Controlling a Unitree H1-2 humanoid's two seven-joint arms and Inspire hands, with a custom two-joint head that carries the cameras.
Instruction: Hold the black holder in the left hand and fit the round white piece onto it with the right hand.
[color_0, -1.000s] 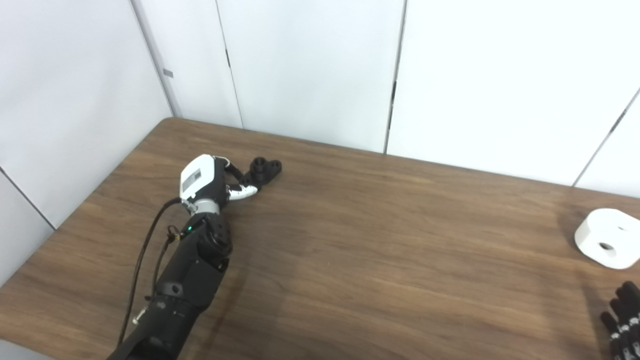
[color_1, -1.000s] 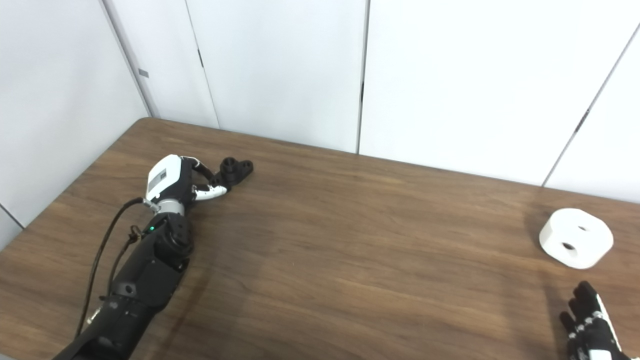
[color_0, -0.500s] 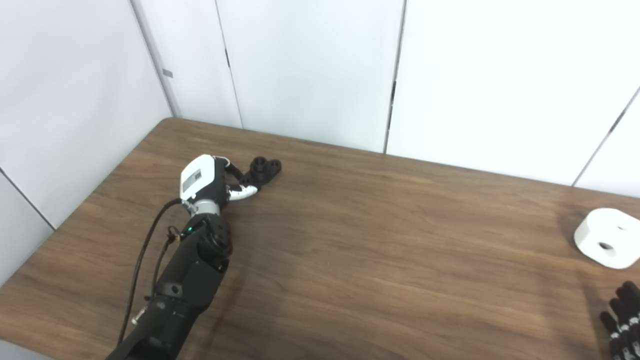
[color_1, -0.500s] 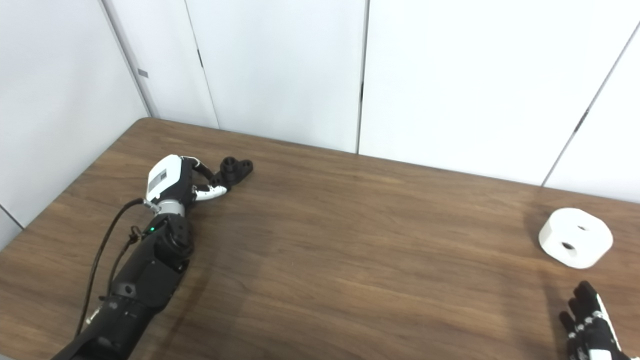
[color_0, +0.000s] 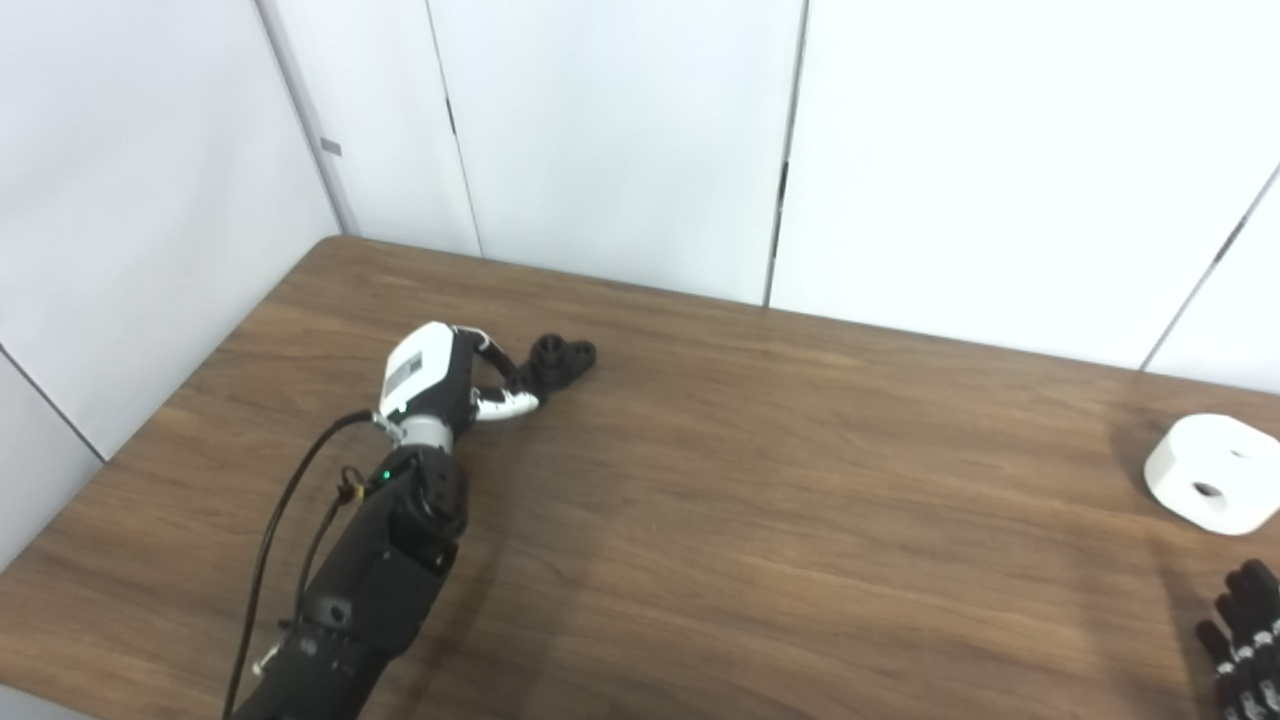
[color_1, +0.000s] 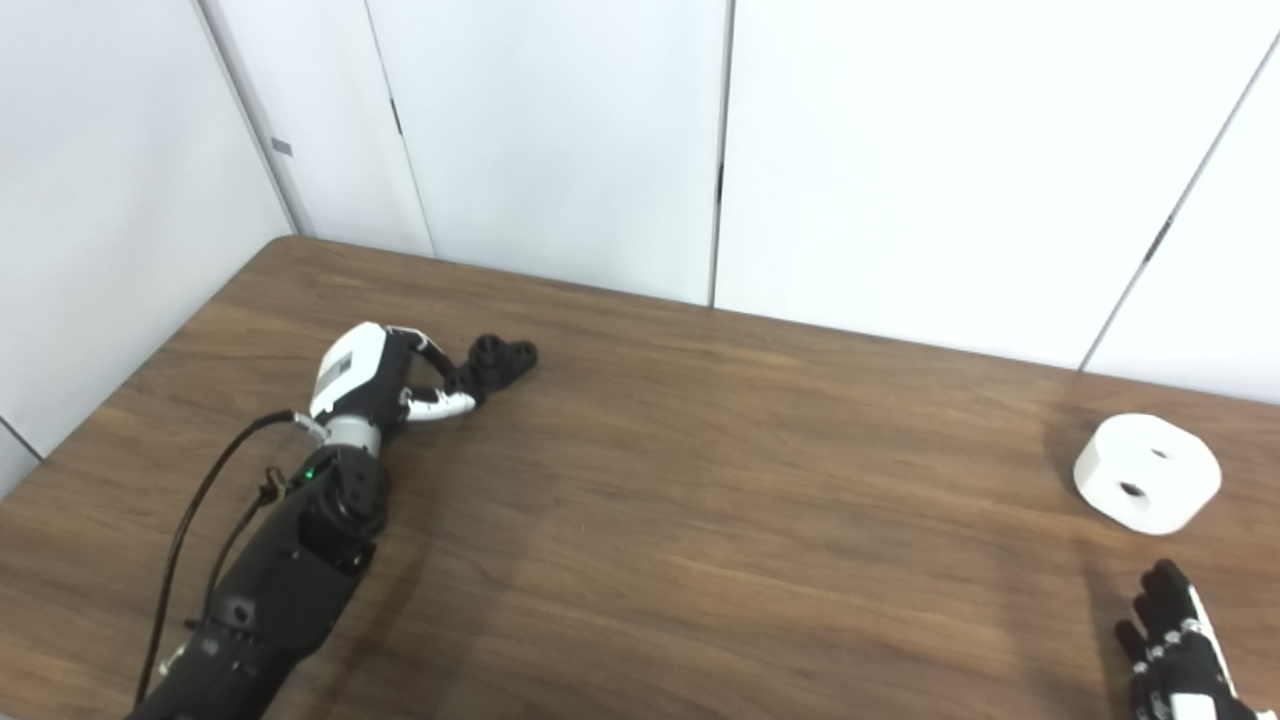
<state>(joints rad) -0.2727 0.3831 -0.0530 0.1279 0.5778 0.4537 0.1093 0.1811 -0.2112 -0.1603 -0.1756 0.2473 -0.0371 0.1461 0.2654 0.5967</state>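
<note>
Left hand: the left hand (color_0: 440, 372) lies over the far left part of the bench (color_0: 760, 520), white back turned up, its arm coming in from the bottom left corner.
Left fingers: the fingers (color_0: 505, 404) curl narrowly around the near end of the black holder (color_0: 563, 359), touching it; the grip looks closed on that end, though the contact itself is partly hidden.
Black holder: it sits at the tips of the left hand, low over the wood or on it; which of the two I cannot tell. A short round collar stands up on it and a flat lobe points away from the hand.
Round white piece: the round white piece (color_1: 1147, 486) lies flat on the bench at the far right, well apart from the holder, with two dark holes in its top.
Right hand: the right hand (color_1: 1175, 655) shows only partly at the bottom right corner, near the white piece but apart from it.
Right fingers: spread, holding nothing.
</note>
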